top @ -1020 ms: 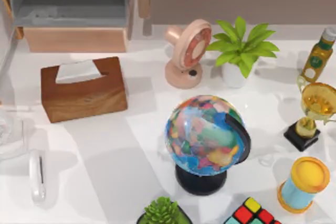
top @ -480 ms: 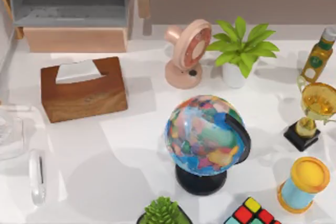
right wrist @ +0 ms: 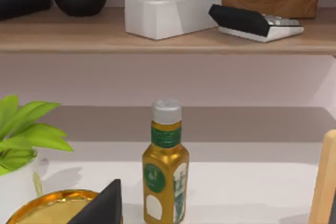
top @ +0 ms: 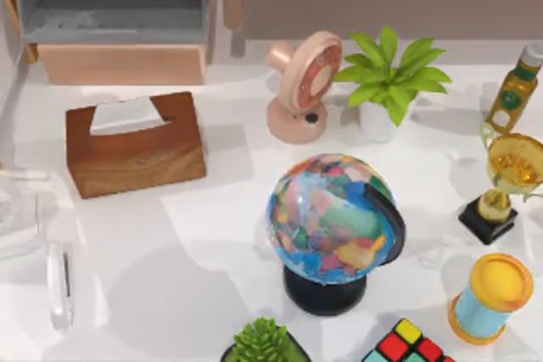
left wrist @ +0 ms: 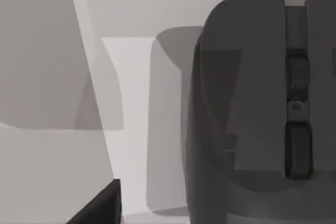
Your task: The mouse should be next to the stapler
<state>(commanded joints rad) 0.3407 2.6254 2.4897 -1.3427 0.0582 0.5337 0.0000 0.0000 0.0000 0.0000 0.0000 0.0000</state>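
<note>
The stapler [top: 59,286], a whitish glassy bar with a thin dark line, lies lengthwise near the table's front left corner. In the left wrist view the mouse [left wrist: 247,119], dark grey with a scroll wheel in its middle groove, sits very close to the camera on the pale table. One black fingertip [left wrist: 101,209] of my left gripper shows beside it, apart from it. Whether that gripper holds anything is not visible. One black fingertip [right wrist: 102,205] of my right gripper hangs near the gold trophy cup [right wrist: 47,208] and the oil bottle [right wrist: 165,171].
A wooden tissue box [top: 136,143] stands behind the stapler, with a see-through shape [top: 19,209] at the left edge. The globe [top: 335,222], pink fan [top: 301,86], potted plant [top: 390,82], bottle [top: 513,91], trophy [top: 509,180], yellow-capped roll [top: 492,294] and puzzle cube [top: 407,345] crowd the right half.
The see-through shape at the left edge is about where it was, and the shadows on the front left of the table have shifted. The stapler has stayed in place.
</note>
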